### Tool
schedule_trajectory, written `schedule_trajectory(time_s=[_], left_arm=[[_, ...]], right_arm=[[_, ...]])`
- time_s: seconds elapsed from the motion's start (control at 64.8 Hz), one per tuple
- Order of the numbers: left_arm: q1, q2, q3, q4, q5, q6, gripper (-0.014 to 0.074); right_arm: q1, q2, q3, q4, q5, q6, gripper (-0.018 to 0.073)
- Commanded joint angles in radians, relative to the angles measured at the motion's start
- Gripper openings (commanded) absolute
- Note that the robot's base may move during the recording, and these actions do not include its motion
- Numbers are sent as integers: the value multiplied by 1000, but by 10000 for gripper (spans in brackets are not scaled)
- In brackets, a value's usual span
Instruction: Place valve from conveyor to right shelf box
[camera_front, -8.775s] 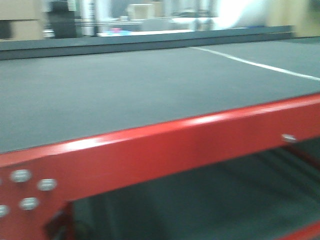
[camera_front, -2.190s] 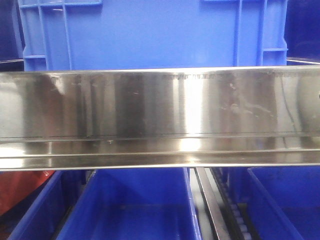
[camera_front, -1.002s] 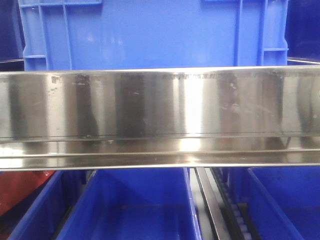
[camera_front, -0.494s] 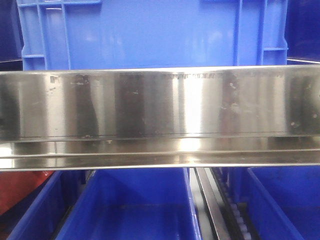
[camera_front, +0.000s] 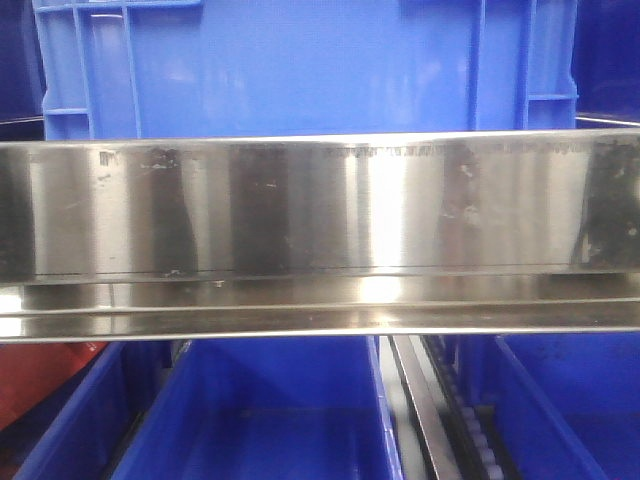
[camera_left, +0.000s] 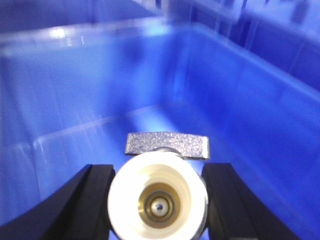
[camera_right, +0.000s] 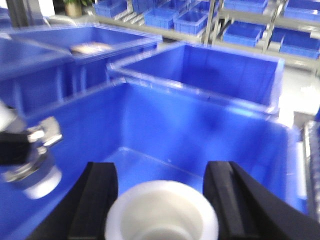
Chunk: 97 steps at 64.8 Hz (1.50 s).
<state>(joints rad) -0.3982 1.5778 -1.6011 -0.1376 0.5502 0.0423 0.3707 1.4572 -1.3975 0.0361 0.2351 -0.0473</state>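
Observation:
My left gripper (camera_left: 158, 167) is shut on a valve (camera_left: 158, 200) with a white end cap, a brass bore and a speckled silver handle (camera_left: 166, 145). It hangs inside a blue box (camera_left: 75, 100). My right gripper (camera_right: 161, 167) is shut on a second white-capped valve (camera_right: 161, 212) over the floor of a blue box (camera_right: 200, 120). The left gripper's valve (camera_right: 30, 160) also shows at the left of the right wrist view, in the same box. The conveyor is out of view. Neither gripper shows in the front view.
The front view faces a polished steel shelf rail (camera_front: 320, 220) with a blue crate (camera_front: 300, 70) above it. Below are open blue bins (camera_front: 270, 410) and a roller track (camera_front: 440, 410). More blue bins (camera_right: 200, 65) and racks stand behind in the right wrist view.
8.8 s ago the front view showed the grey conveyor on a red frame; it now faces the shelf. Over the last second only the reflections on the rail shifted slightly.

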Motion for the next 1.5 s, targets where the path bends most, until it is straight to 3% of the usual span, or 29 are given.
schedule_trajectory(time_s=[0.0,0.247,0.37,0.54,0.679,0.771,0.941,1.018,1.08,1.234,1.265,1.481], left_arm=[[-4,11,-17,-14,-37,-5,-111],[-4,48,-17,-14,-9,-5,-99],[-4,55,-17,-14,6,-5,67],[-4,55,-17,-14,6,-5,306],[-4,55,-17,-14,6,-5,385],[-4,55,-17,-14,6,-5,402],[-4,55,-19,-14,3,-5,401],[-4,48,-26,-14,3,-5,353],[-4,42,-30,-14,3,-5,248],[-4,39,-30,-7,-2,-5,-88],[-4,37,-30,-7,-4,-5,-110],[-4,-46,-18,-7,13,-1,-111]], right_arm=[[2,34,-19,-4,-109,-8,-160],[2,104,-19,-4,-120,-8,-160],[2,108,-19,-4,-120,-8,-145],[2,108,-19,-4,-120,-8,158],[2,108,-19,-4,-120,-8,381],[2,108,-19,-4,-118,-8,437],[2,101,-19,-4,-116,-8,430],[2,89,-19,-4,-116,-8,368],[2,77,-19,-4,-115,-8,263],[-2,75,-19,-4,-112,-8,-102],[-2,75,-19,-4,-112,-8,-162],[-10,23,-13,-4,-70,20,-160]])
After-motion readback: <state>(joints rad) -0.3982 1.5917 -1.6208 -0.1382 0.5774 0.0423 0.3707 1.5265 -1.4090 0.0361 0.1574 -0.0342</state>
